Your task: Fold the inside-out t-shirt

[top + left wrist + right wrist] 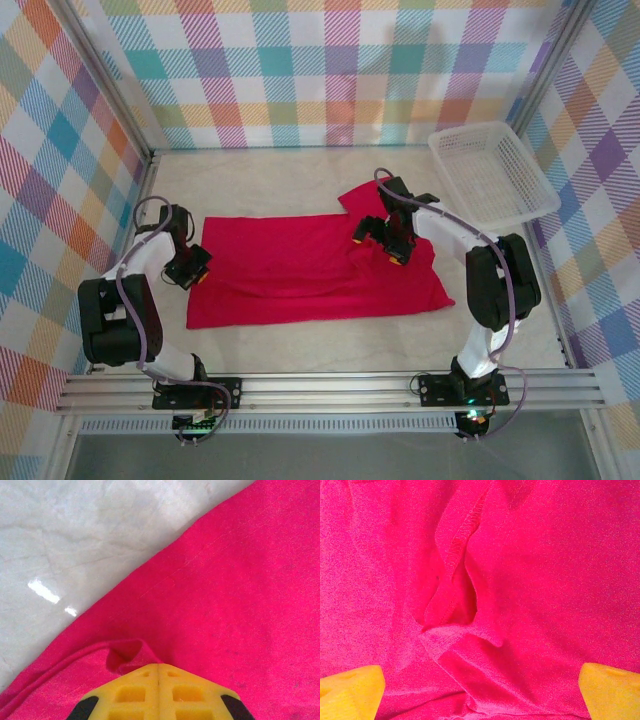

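The inside-out t-shirt (300,272) lies spread flat across the middle of the bench (300,345), its long axis running left to right, so both arms reach onto it from the near edge.

The left end effector (190,268) sits at the shirt's left edge, the nearer of the two to a free border. In the left wrist view its yellow fingers (130,695) are pressed together with no gap, and a small tuck of cloth (125,655) is pinched up at their tips. The stitched hem runs diagonally past them and bare bench lies just beyond it, to the left.

The right end effector (385,240) is further in, over the right part of the shirt. Its jaws stand wide apart and hold nothing. Between them a bunched ridge with a seam (462,530) rises from the cloth, lying roughly along the line of reach.

Judging by this, the fold turns on a crease along the long axis. The cloth beside the left edge is flat, and bare bench borders it on the near and far sides.

Past the right end effector a sleeve (355,195) pokes out at the far edge. The white mesh basket (492,178) stands in the far right corner, apart from the shirt. The checked walls (330,70) close the space behind and at both sides.
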Robot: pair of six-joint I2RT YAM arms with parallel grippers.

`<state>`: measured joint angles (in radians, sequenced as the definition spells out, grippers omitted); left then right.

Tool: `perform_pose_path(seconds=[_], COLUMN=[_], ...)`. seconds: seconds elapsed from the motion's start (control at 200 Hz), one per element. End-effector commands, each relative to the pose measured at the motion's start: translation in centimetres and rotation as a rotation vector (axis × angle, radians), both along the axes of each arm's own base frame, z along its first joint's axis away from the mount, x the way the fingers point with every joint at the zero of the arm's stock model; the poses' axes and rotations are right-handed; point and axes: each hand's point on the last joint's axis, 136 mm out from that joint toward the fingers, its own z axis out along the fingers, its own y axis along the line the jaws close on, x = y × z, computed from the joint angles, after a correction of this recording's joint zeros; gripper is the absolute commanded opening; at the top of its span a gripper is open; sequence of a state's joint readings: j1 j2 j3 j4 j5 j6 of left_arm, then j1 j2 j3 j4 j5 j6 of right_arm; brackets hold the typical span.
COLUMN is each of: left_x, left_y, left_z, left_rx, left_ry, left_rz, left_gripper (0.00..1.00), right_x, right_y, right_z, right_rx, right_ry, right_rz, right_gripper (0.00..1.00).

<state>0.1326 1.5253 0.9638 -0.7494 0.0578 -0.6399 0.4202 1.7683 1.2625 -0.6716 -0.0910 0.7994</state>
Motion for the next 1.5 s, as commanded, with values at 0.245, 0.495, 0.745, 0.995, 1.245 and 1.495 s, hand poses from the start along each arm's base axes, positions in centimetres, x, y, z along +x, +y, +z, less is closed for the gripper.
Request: perform_pose_path(seconds=[0.245,0.495,0.745,0.995,1.245,1.495], left_x=[2.8,3.3,2.6,0.3,3.9,0.2], left_y=[0.7,1.5,-9.6,-10.8,-7.7,-8.1], left_z=[-1.5,4.4,3.8,0.2,-3.6,-8.1], left_rx=[0.041,0.255,-0.127,-0.208,-0.011,-0.069], left_ry=[0.039,-0.037,-0.161,-0.102,-0.03,0.132], left_rz=[-0.014,-0.104,-0.241,-0.237,-0.254,-0.276], left_gripper=[0.0,0.4,0.45,0.46,0.46,0.45], right_x=[-1.0,-1.3,-1.3,-1.4,-1.4,-6.1], right_y=[-0.2,-0.2,1.8,2.9,2.1,0.2], right_z=[-0.1,1.7,1.2,-0.2,-4.3,-9.4], right_rx=[-0.007,0.006,0.077,0.073,0.006,-0.054], right_ry=[0.022,-0.002,0.018,0.04,0.093,0.243], right_rz=[0.013,0.018,0.021,0.037,0.032,-0.003], right_gripper=[1.0,1.0,1.0,1.0,1.0,1.0])
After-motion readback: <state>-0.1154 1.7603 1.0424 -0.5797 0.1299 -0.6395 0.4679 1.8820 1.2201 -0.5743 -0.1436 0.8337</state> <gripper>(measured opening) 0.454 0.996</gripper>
